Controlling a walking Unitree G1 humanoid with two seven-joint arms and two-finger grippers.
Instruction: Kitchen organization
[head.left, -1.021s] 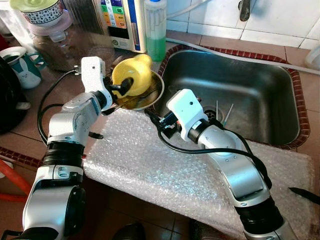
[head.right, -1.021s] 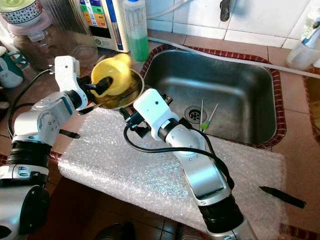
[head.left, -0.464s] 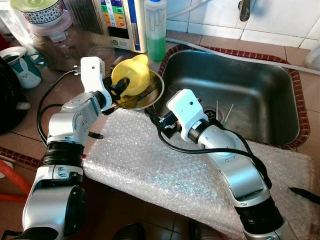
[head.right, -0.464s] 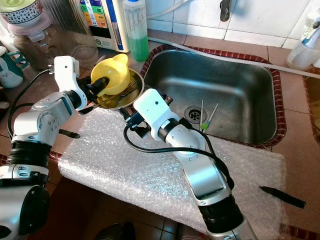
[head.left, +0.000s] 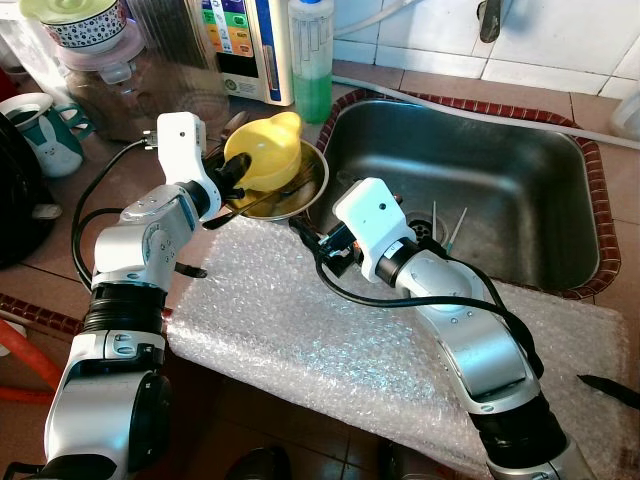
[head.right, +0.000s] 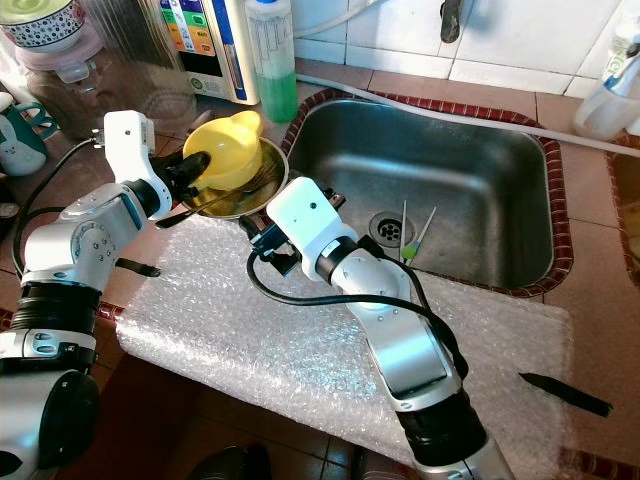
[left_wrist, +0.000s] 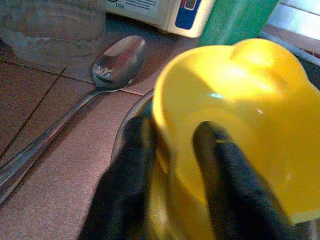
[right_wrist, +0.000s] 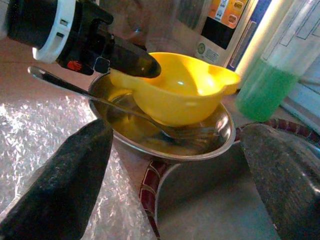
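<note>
Tiled bench, sink's left edge: your left gripper pinches the light, slick yellow plastic bowl by its rim; right gripper gapes empty.

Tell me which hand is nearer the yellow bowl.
Left. The left hand grips the yellow bowl by its rim, one finger inside and one outside, over the metal dish. The right hand hangs open beside the dish, apart from the bowl.
</note>
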